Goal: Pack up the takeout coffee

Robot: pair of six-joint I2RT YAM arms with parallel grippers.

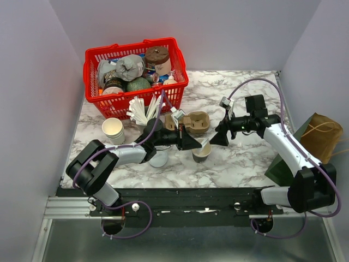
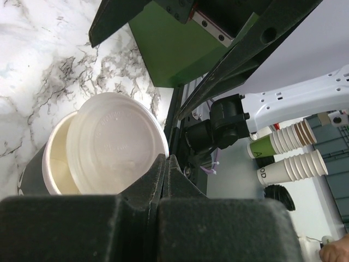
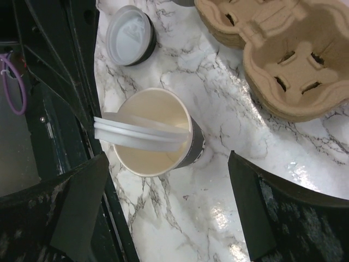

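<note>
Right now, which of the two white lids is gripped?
The lid tilted across the open cup, pinched at its rim by the left gripper. The other lid lies flat, untouched.

Cup on table just before carrier, basket behind to the left

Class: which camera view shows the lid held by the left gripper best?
Left wrist: the lid shows nearly its whole round face, pinched at its edge by the left gripper, over the open cup. Right wrist shows it edge-on; top shows only a small white sliver.
</note>
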